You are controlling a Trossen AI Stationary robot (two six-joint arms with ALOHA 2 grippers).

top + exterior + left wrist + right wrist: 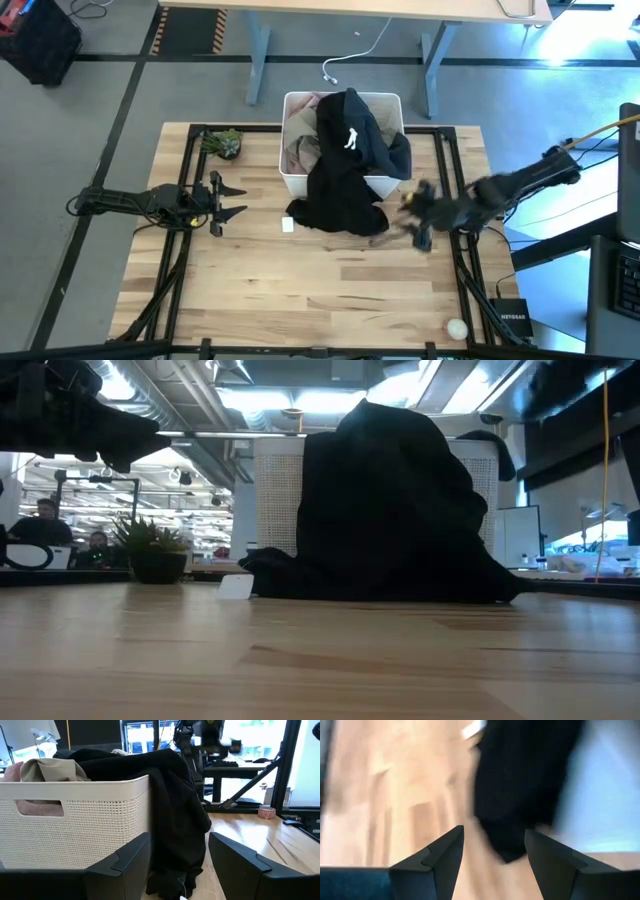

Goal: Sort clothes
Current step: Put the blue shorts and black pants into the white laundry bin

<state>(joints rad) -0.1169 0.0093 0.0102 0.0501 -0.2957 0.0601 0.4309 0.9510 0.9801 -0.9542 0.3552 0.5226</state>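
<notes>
A black garment [345,165] hangs out of the white bin [296,180] over its near wall, and its lower end lies on the table [380,575]. Khaki and pink clothes [45,770] lie inside the bin. My left gripper [228,200] is open and empty at the table's left, level with the bin's near wall; its fingers [131,865] point at the bin and the black garment. My right gripper [413,215] is open and empty just right of the black garment's lower end [520,790], above the table.
A small green plant [224,142] stands at the far left of the table. A small white tag [288,225] lies by the garment's near left. A small round thing [456,327] lies at the near right corner. The near half of the table [320,290] is bare wood.
</notes>
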